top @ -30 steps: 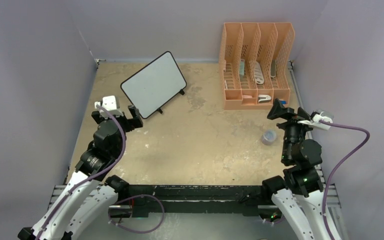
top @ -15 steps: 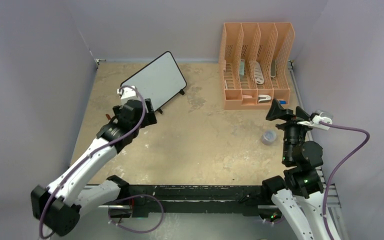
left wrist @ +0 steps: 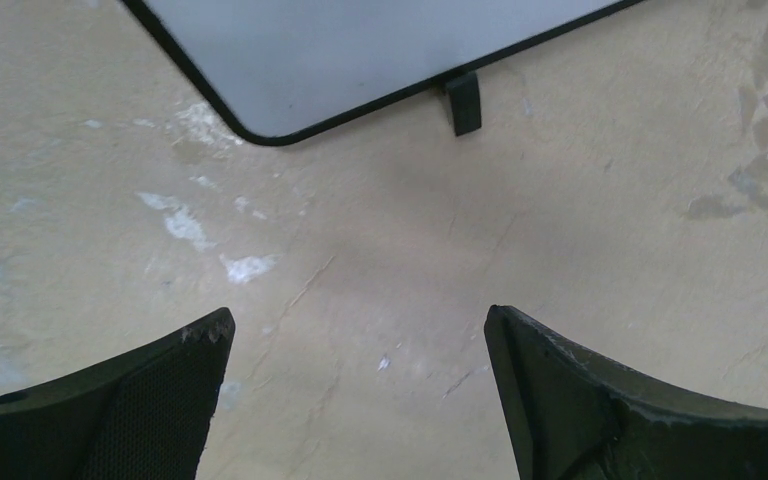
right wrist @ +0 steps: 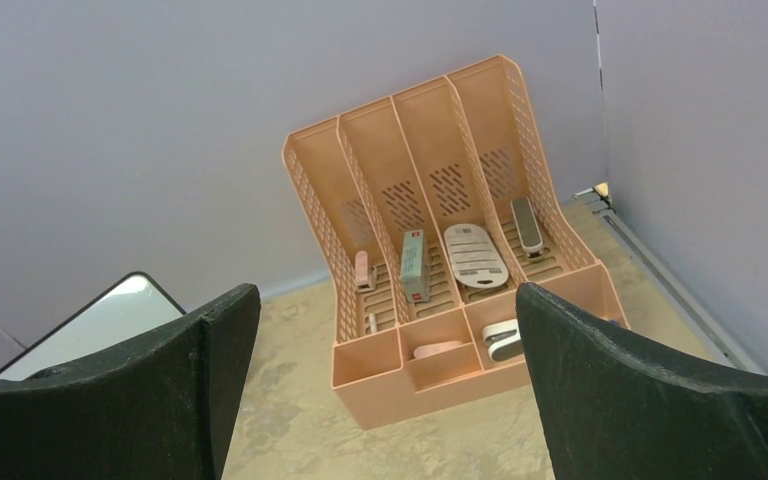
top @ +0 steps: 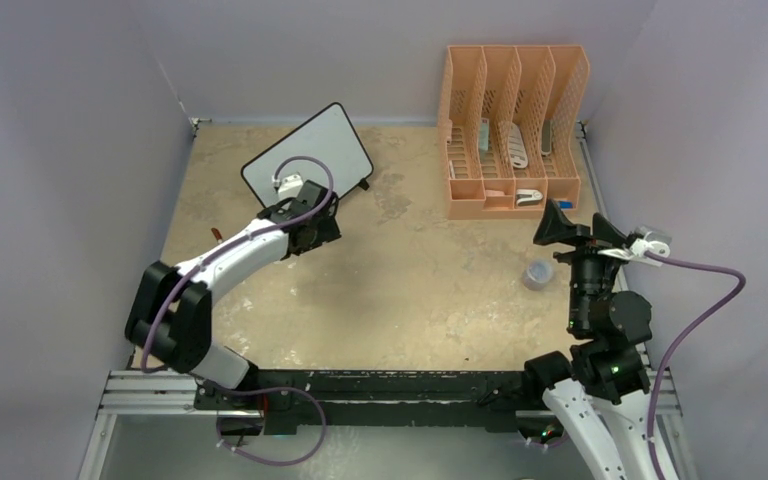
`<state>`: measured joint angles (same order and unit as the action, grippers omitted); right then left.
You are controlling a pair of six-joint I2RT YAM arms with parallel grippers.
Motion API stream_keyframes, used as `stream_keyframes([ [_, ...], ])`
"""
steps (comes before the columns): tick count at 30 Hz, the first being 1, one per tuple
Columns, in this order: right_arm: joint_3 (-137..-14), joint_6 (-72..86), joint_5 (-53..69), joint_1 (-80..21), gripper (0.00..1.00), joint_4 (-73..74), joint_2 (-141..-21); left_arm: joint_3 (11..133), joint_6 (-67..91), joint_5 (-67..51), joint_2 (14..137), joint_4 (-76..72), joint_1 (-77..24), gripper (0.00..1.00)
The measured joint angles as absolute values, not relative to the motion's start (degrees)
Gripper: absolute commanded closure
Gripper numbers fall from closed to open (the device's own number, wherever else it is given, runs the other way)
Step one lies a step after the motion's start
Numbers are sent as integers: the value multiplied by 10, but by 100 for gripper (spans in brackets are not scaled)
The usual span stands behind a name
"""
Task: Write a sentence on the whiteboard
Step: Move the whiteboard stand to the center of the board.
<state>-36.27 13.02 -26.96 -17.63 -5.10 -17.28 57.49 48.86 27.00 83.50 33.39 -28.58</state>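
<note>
the whiteboard [top: 310, 145] is standing propped on its small black feet at the far left of the table [top: 410, 290], turned at an angle, and its face is showing no sentence at all, so i am judging the writing as not yet begun. the left gripper [top: 316, 224] is hovering low just in front of the board's near edge, close to 1 foot [left wrist: 463, 100], its 2 jaws spread wide and gripping nothing. what is worrying me is that no pen is sitting in either hand, and a push from this close could be tipping or sliding such a light board on its stand. a small reddish thing [top: 218, 236] is lying left of that arm, too small to name. the right gripper [top: 578, 225] is hanging raised at the right, jaws apart and empty, facing the peach organizer [top: 513, 130] with its 4 slots. nothing readable is showing anywhere: the labels on the items inside are too small.
</note>
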Motion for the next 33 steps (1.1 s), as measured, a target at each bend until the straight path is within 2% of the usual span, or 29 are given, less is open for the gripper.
stream_keyframes([
  [4, -362, 130, -263, -180, 1, -51, -167, 609, 510, 278, 908, 311, -286, 10],
  [14, -361, 130, -259, -192, 1, -53, -165, 677, 523, 293, 1039, 267, -269, 26],
  [26, -359, 130, -259, -195, 1, -62, -165, 732, 551, 302, 1098, 243, -247, 55],
  [33, -356, 127, -259, -196, 1, -64, -165, 732, 549, 302, 1108, 244, -244, 80],
])
